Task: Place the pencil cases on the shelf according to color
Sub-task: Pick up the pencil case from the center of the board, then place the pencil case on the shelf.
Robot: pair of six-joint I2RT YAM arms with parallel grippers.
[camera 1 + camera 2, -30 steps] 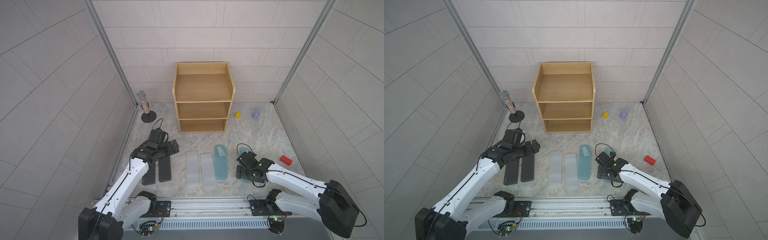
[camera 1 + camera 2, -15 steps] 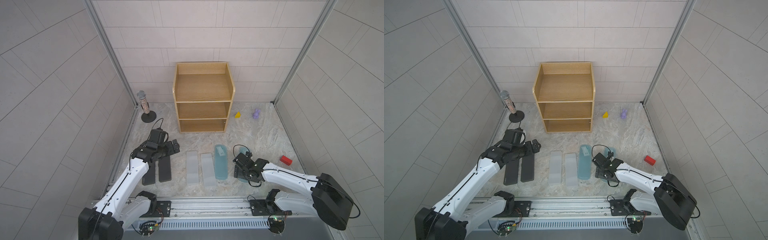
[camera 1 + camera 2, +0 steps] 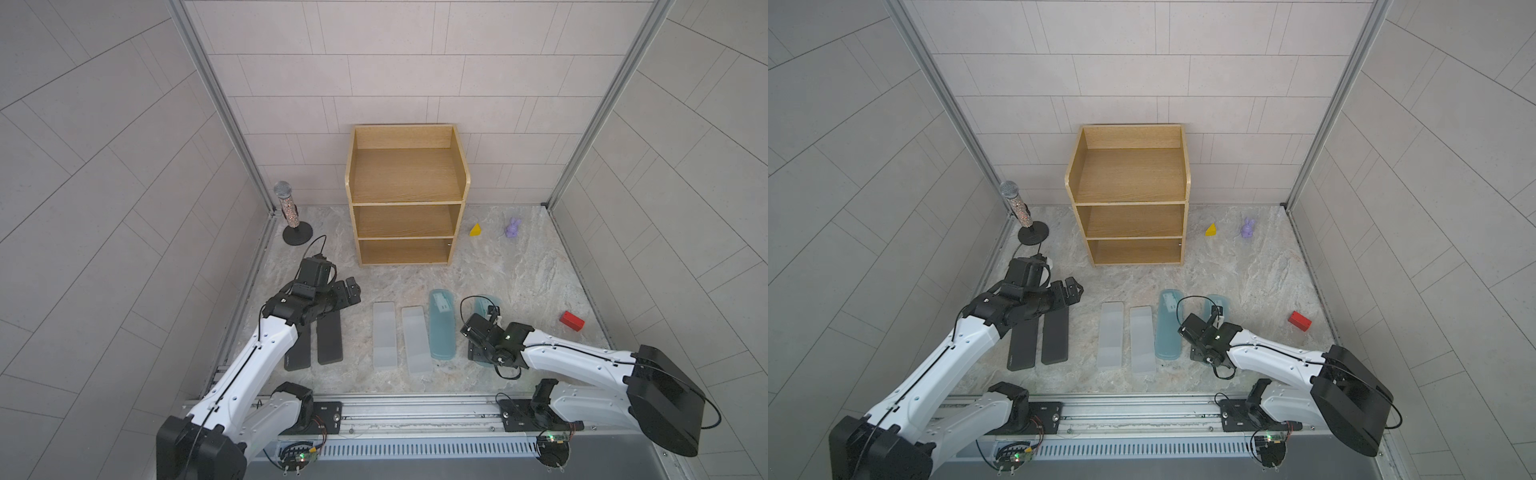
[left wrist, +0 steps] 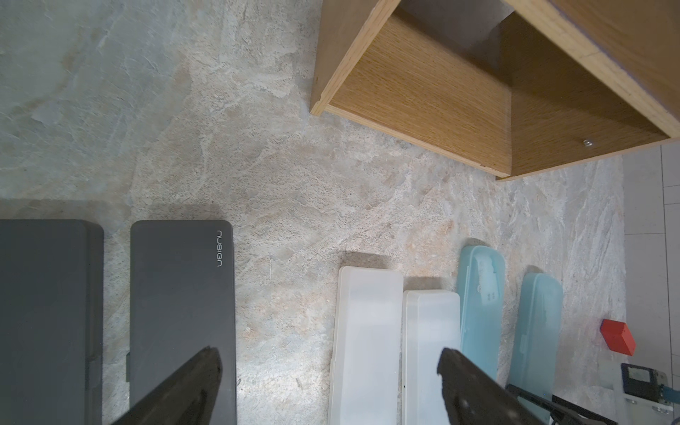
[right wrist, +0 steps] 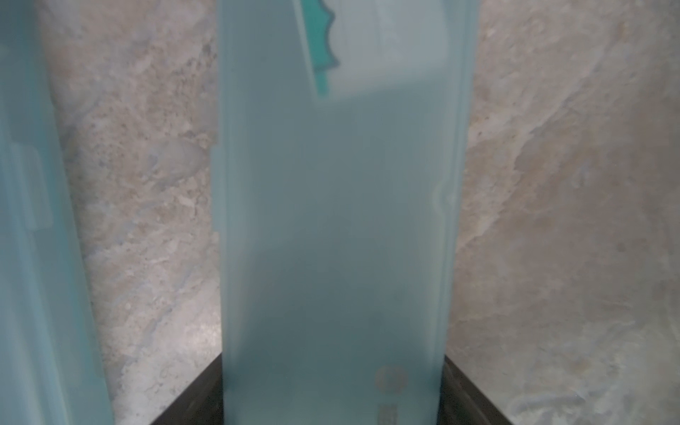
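Here, the light-blue case (image 5: 331, 220) lies flat, long axis front-to-back.

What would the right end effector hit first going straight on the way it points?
The light-blue pencil case under it. The right end effector points down with its fingers against the case's long edges, so the case, then the table beneath, would stop it almost at once; exact tilt is unclear.

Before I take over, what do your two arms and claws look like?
The left arm and right arm have glossy white link shells joined by chunky black joint housings, on black bases mounted to a silver rail. A thin black cable runs along each white link and loops loose by the wrist. The left claw and right claw each have two matte black tapered fingers.
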